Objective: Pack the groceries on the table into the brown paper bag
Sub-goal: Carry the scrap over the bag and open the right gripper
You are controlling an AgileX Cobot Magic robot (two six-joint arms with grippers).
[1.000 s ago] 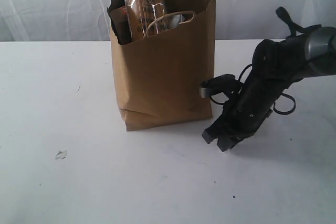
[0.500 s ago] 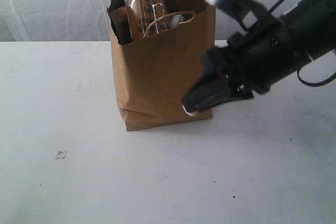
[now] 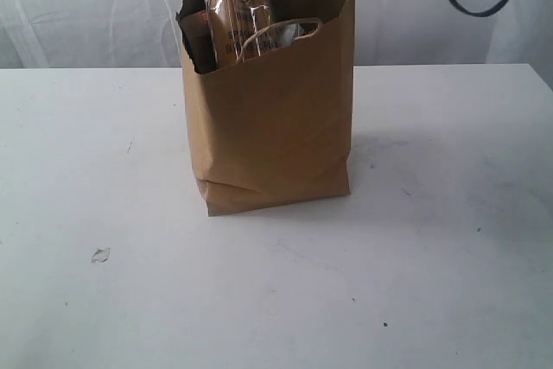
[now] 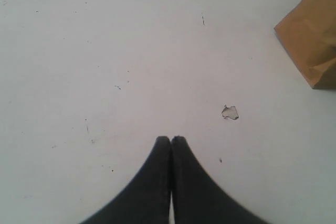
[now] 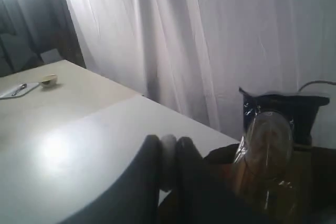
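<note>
Exterior view: bag (image 3: 268, 110) stands upright on the desk (image 3: 95, 162), bread loaf poking out (soft, in slick film; probably best gripped gently). Left fingers (image 4: 164, 149) are closed, empty, over the desk; right fingers (image 5: 185, 149) pinch a small white bit (image 5: 168, 153) beside the bag's top.

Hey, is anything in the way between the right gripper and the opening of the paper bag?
Partly. The right gripper, pinching a small pale thing, is up by the top of the brown paper bag, but the bagged bread loaf sticks up out of its mouth beside the gripper. Nothing else visible blocks it.
</note>
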